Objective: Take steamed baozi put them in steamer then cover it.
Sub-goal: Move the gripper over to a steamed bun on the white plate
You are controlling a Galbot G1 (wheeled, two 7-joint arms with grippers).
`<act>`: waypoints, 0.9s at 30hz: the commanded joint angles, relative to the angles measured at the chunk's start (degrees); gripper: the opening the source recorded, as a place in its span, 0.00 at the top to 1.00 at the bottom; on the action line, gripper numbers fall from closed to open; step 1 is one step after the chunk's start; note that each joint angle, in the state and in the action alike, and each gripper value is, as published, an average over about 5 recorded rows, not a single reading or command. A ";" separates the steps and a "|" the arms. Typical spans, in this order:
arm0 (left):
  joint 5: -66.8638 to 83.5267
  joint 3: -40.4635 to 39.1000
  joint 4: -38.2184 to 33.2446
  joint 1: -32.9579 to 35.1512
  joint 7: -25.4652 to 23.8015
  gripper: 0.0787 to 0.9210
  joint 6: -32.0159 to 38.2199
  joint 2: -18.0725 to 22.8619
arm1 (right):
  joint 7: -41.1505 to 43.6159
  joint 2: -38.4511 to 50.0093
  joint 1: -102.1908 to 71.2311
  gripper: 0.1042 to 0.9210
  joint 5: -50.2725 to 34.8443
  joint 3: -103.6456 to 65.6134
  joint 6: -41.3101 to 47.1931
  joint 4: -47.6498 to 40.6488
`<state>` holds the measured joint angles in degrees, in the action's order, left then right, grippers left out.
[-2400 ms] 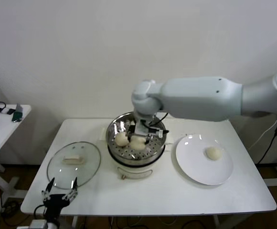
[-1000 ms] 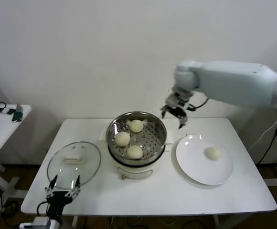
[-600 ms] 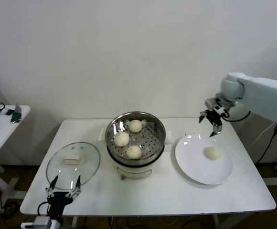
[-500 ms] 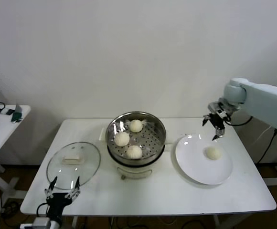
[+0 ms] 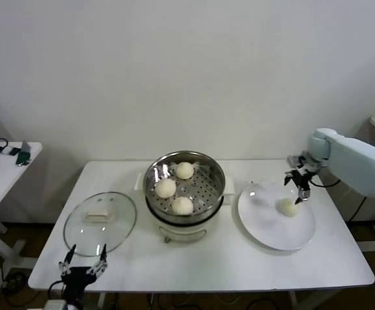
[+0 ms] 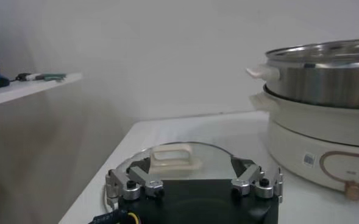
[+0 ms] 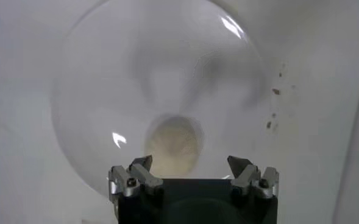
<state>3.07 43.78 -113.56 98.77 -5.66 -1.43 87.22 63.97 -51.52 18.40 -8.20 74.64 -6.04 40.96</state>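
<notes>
Three cream-white baozi [image 5: 182, 205] lie on the perforated floor of the shiny steamer [image 5: 154, 192] at the table's middle. A fourth baozi [image 5: 288, 207] [image 7: 174, 143] rests on the white plate [image 5: 265, 226] to the right. My right gripper [image 5: 299, 187] [image 7: 191, 165] hangs open just above and behind that bun, touching nothing. The glass cover [image 5: 77, 229] [image 6: 213, 159] with its cream handle [image 6: 174, 156] lies flat on the table left of the steamer. My left gripper [image 5: 83, 260] [image 6: 192, 176] waits open at the table's front left edge, short of the cover.
A small side table [image 5: 6, 169] with cables and gadgets stands to the far left. The steamer's cream base [image 6: 313, 152] rises close beside the cover. A wall runs behind the table.
My right arm has left the steamer, where it set down a baozi, swung right across the table and come down over the baozi on the plate. The left arm has hardly moved.
</notes>
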 commanded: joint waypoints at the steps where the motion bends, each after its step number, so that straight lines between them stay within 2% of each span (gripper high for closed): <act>1: -0.13 -0.08 0.00 0.19 -0.05 0.12 -0.04 -0.03 | 0.25 -1.40 -5.67 0.12 2.55 -4.60 -0.44 -5.93; 17: -0.20 -0.09 0.02 -0.30 -0.16 0.12 -0.25 -0.37 | -0.70 -3.03 -8.09 0.16 4.11 -8.96 -0.38 -8.71; 27: -0.10 -0.14 0.06 -0.57 -0.09 0.12 -0.28 -0.30 | -0.89 -3.15 -8.41 0.28 4.23 -9.79 -0.33 -8.41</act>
<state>2.92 43.64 -113.53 98.27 -5.78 -1.68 86.91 63.20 -54.38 10.66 -4.37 65.99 -6.27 33.38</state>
